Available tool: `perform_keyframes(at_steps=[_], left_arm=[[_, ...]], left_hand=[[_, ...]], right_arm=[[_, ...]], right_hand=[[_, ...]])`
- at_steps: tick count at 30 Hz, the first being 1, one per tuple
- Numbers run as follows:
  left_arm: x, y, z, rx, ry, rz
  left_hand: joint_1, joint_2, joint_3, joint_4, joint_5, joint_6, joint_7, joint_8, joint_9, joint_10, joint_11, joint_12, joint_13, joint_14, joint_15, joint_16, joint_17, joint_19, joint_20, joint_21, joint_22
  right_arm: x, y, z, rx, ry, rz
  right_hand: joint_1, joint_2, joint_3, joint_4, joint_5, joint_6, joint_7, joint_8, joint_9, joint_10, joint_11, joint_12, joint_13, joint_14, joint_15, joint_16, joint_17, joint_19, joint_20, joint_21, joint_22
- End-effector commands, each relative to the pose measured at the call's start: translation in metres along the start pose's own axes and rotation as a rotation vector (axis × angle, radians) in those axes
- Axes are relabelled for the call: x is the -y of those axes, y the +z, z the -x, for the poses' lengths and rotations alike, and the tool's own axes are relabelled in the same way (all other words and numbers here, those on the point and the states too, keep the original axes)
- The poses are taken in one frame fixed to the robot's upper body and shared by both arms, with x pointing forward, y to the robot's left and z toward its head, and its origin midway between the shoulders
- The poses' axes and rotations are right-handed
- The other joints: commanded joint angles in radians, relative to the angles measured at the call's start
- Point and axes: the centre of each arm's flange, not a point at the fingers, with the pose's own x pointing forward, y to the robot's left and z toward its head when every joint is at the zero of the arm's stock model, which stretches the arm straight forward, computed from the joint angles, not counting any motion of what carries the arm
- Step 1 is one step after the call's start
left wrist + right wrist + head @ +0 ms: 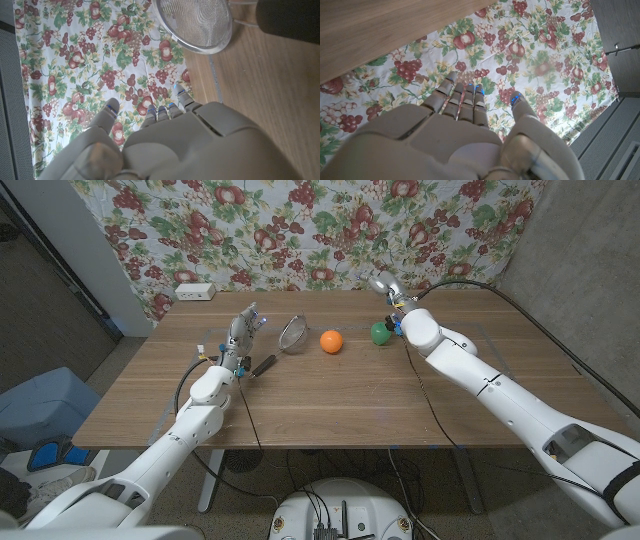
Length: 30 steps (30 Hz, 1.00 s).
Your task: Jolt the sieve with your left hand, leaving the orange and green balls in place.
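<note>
The wooden table carries a sieve, orange ball and green ball.

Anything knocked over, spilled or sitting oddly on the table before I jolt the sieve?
Nothing stands out. The sieve lies on its side, handle toward the left robot hand; the orange ball and green ball sit beside it.

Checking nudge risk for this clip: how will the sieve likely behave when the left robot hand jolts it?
The sieve is thin wire mesh in a metal rim, so it is probably light and would skid readily on the smooth wooden table. It seems to rest tilted on its rounded bowl with its dark handle down, so it may rock or pivot. The orange ball lies close and could roll if struck.
</note>
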Motion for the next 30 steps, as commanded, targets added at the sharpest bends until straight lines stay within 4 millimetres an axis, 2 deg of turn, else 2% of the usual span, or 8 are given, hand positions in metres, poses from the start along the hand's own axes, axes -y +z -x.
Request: perform_keyframes(at_steps=[1, 30], left_arm=[[-0.003, 0.001, 0.001, 0.004, 0.0, 0.001], [-0.003, 0.001, 0.003, 0.014, 0.003, 0.008]], left_hand=[[-0.014, 0.025, 0.003, -0.008, 0.001, 0.003, 0.0, 0.003, 0.003, 0.005, 0.001, 0.004, 0.003, 0.007, 0.0, 0.008, 0.001, 0.005, -0.002, -0.003, 0.003], [-0.019, 0.025, 0.003, -0.012, 0.001, 0.004, 0.001, 0.003, 0.003, 0.005, 0.003, 0.003, 0.003, 0.008, -0.001, 0.008, 0.001, 0.011, -0.001, -0.015, 0.003]], right_arm=[[-0.009, 0.01, -0.007, 0.007, 0.019, 0.047], [-0.025, 0.026, -0.025, 0.029, 0.062, 0.142]], right_hand=[[-0.001, -0.005, 0.002, -0.002, 0.004, 0.017, -0.003, -0.001, 0.005, 0.008, 0.0, -0.002, 0.005, 0.016, -0.004, 0.003, 0.005, 0.008, -0.002, 0.003, 0.003], [0.005, -0.006, 0.003, -0.004, 0.005, 0.028, -0.009, 0.0, 0.006, 0.021, -0.003, 0.0, 0.006, 0.042, -0.016, 0.014, 0.009, 0.026, -0.002, 0.005, 0.004]])
